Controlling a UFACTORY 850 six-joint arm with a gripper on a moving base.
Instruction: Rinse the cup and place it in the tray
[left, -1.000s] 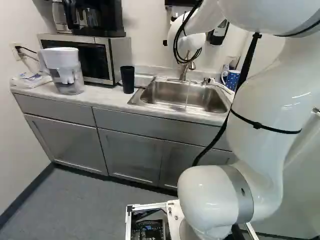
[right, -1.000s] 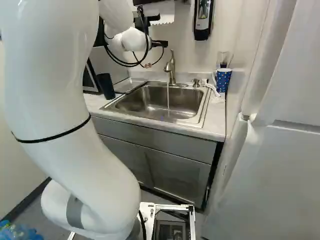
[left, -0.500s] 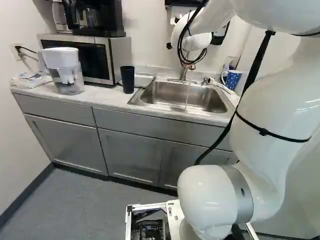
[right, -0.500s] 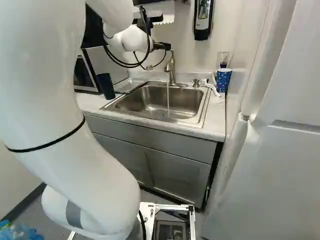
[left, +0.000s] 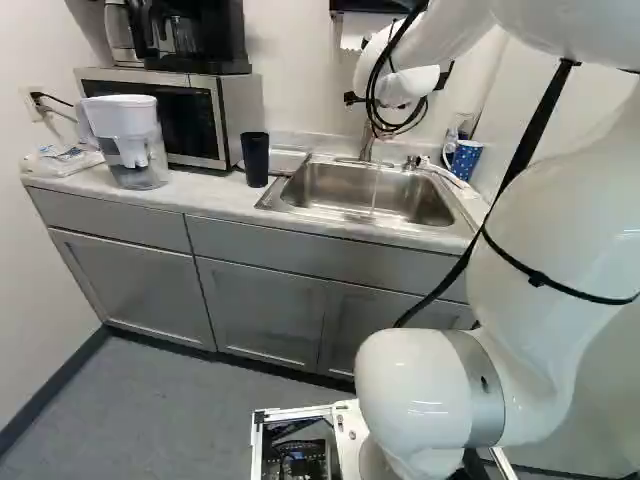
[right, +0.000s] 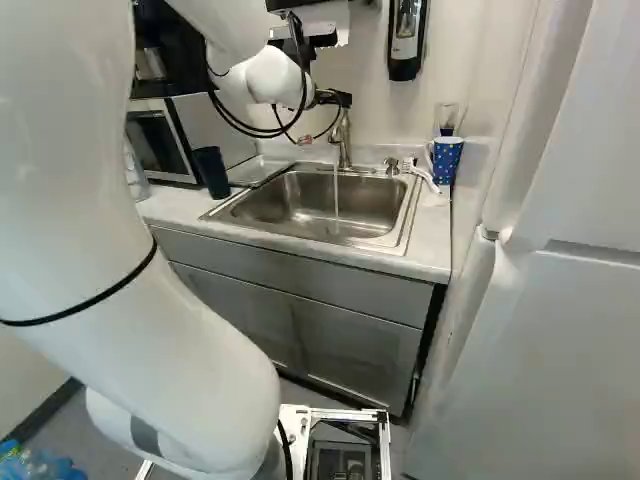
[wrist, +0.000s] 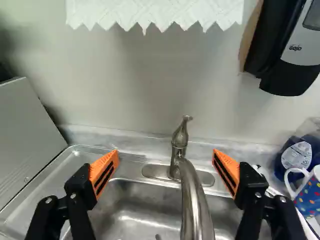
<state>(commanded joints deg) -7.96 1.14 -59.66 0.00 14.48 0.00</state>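
Note:
A black part of my gripper (right: 330, 97) shows above the sink; most of it is hidden behind the wrist. In the wrist view the gripper (wrist: 165, 152) is open and empty, its orange pads wide apart with the faucet (wrist: 196, 205) in view between them. A dark cup (left: 255, 159) stands upright on the counter left of the sink, away from the gripper. A blue dotted mug (right: 446, 160) stands right of the sink. A shallow metal tray (wrist: 35, 182) lies along the sink's left side. Thin water runs from the faucet into the sink (right: 300, 208).
A microwave (left: 215, 120) carries a coffee maker (left: 205, 35), with a water pitcher (left: 128, 140) in front. A soap dispenser (wrist: 290, 50) and paper towel (wrist: 155, 10) hang on the wall. A brush (right: 425, 175) and a blue bottle (wrist: 299, 155) are near the mug.
The arm has swung to the right, carrying the wrist and gripper rightward over the sink, nearer the faucet. Base, cup and mug have stayed where they were.

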